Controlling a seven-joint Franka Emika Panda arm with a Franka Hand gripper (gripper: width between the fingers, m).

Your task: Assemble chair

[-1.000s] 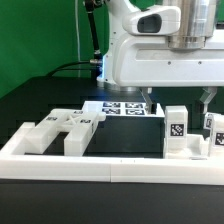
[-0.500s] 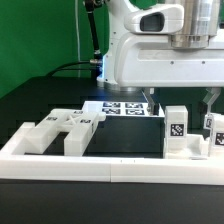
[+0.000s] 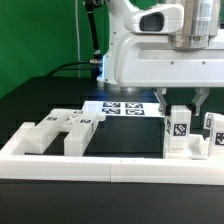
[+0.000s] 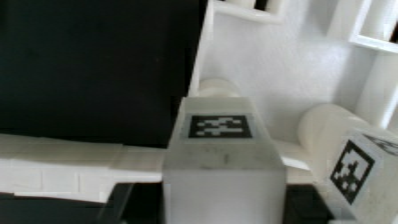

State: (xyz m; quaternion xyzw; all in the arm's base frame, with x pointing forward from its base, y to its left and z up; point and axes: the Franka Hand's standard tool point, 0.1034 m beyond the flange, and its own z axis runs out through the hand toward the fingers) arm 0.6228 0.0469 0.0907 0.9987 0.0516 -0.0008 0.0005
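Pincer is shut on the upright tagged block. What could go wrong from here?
The pincer holds the upright block only near its top, so it may tilt or slip when lifted. A neighbouring block stands close on the exterior view's right; the lift could knock it. The border rail runs close by; a low carry might catch it.

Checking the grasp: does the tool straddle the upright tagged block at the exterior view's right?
Yes, the tool has a finger on either side of the upright block, closed on its top.

green backdrop behind; black tabletop; even, bright light
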